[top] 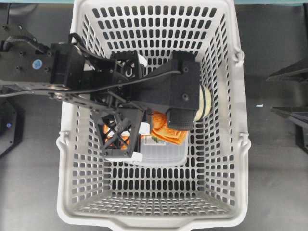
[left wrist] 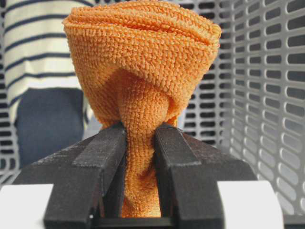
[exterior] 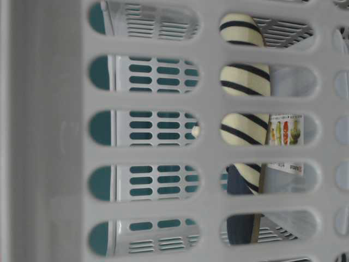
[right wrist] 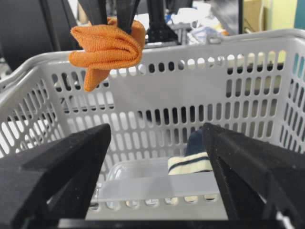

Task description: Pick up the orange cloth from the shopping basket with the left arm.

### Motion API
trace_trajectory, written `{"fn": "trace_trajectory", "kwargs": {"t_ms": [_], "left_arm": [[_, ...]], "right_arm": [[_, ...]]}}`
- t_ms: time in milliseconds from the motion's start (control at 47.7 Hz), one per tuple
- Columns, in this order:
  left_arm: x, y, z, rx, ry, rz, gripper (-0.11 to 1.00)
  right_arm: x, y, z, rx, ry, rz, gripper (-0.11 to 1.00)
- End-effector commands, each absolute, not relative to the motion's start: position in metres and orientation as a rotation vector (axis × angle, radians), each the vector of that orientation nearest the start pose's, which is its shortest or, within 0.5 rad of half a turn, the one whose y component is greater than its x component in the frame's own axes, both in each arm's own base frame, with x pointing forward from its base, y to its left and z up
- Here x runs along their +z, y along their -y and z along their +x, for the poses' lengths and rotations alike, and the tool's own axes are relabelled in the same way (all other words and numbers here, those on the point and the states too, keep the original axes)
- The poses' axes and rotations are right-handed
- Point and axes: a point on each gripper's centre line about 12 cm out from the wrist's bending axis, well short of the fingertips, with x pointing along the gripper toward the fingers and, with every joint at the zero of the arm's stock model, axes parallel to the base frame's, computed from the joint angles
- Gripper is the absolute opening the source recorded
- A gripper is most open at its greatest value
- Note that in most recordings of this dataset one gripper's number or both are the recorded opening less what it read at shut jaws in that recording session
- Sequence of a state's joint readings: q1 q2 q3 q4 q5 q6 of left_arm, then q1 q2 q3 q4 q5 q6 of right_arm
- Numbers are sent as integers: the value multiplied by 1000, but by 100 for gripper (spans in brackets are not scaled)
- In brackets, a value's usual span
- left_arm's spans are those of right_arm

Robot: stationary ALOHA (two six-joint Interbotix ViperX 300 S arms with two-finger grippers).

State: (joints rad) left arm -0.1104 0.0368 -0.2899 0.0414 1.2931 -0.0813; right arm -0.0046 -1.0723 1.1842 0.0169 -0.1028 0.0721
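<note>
On my left wrist feed, the left gripper [left wrist: 139, 157] has its black jaws clenched on a pinched neck of the fuzzy orange terry cloth [left wrist: 143, 76], which bunches out above them. From the right wrist feed I see that cloth [right wrist: 108, 45] hanging at about rim height of the light grey slotted plastic shopping basket [right wrist: 267, 43], clear of its floor. My right gripper [right wrist: 157, 191] has its jaws spread wide, grasping nothing. Down in the basket lie a navy-and-cream striped slipper [right wrist: 190, 164] and a clear plastic container [right wrist: 138, 183]. Overhead, the left arm [top: 72, 72] reaches in across the basket's left wall.
</note>
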Motion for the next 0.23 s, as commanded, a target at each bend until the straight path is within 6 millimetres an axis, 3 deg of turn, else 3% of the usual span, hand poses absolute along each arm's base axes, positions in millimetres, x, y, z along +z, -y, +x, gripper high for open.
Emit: {"fn": "trace_trajectory", "kwargs": {"t_ms": [0, 210], "left_arm": [[406, 40, 416, -26, -1015, 16, 15], [405, 41, 417, -27, -1015, 15, 15]], "right_arm": [[292, 1, 182, -7, 0, 93, 75], [291, 1, 182, -7, -1, 92, 75]]}}
